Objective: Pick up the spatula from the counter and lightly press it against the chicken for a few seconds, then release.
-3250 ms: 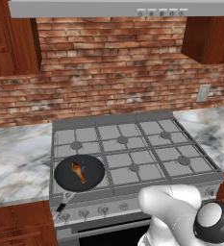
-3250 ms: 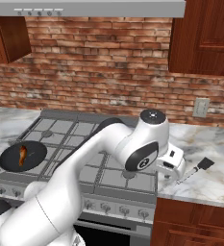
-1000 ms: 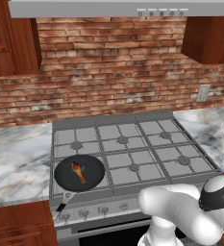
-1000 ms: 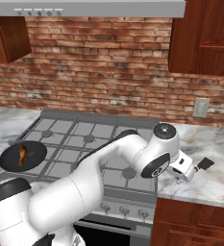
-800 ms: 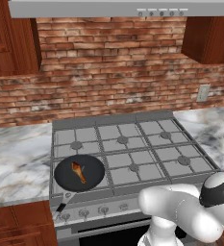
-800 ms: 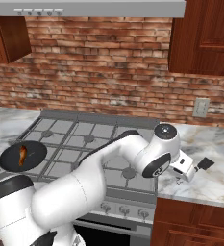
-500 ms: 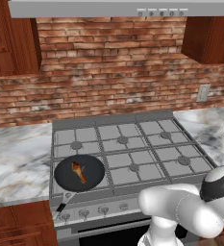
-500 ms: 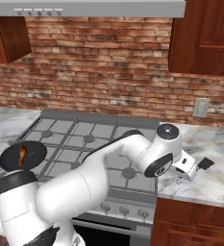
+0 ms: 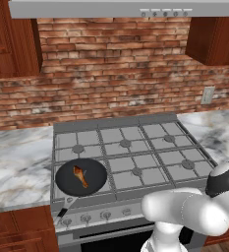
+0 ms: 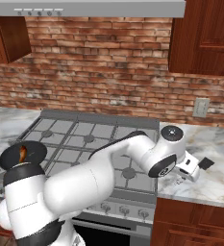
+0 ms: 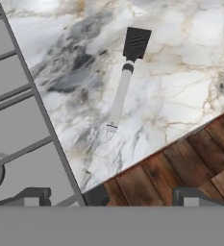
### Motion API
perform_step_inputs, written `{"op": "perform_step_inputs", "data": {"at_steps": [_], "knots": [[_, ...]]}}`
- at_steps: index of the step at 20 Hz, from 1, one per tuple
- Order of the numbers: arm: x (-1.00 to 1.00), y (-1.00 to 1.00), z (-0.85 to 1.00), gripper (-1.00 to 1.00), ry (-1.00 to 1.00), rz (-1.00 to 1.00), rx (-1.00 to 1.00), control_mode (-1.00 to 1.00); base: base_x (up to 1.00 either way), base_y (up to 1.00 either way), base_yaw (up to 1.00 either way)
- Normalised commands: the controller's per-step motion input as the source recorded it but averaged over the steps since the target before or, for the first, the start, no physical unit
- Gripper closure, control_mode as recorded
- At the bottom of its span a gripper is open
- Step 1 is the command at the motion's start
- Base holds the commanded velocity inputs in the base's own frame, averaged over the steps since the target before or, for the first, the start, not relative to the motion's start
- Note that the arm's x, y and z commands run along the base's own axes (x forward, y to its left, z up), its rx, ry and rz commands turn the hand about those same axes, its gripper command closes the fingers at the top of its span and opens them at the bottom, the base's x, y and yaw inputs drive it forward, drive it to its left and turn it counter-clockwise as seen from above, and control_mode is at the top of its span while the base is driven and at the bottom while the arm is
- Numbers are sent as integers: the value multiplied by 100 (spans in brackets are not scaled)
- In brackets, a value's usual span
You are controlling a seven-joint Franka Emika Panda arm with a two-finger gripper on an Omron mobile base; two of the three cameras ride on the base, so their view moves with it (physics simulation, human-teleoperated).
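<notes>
Item: spatula (image 11: 122, 87), black slotted head and pale grey handle, lying flat on the marble surface (image 11: 185, 81) to the right of the stove (image 11: 15, 120). It is apart from the stove's right edge. The head points away from the surface's front edge, and the handle end lies near that edge. In the right base view the black head (image 10: 205, 163) shows just past the white hand, right of the stove (image 10: 84, 137). Item: claw (image 11: 112, 197), two dark finger tips (image 11: 34, 196) set wide apart with nothing between them. It hangs over the front edge of the surface beside the stove's right front corner, clear of the spatula and not touching it. Item: dark round pan (image 9: 67, 181), seated on the stove's (image 9: 128, 147) front left burner with its handle toward the stove's front. Item: chicken (image 9: 80, 176), one brown-orange piece, lying inside the pan near its middle, well apart from the spatula across the width of the stove. Item: wooden cabinet front (image 11: 195, 158), below the surface to the right of the stove.
</notes>
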Motion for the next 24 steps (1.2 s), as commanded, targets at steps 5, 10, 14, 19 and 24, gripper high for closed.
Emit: {"op": "perform_step_inputs", "data": {"at_steps": [5,10,14,19,24], "knots": [[8,-9,-13,-100,0,0,0,-100,0,0,0],[1,-9,-8,-100,0,0,0,-100,0,0,0],[2,-10,-9,-100,0,0,0,-100,0,0,0],[12,-1,-12,-100,0,0,0,-100,0,0,0],[16,0,-9,-100,0,0,0,-100,0,0,0]]}}
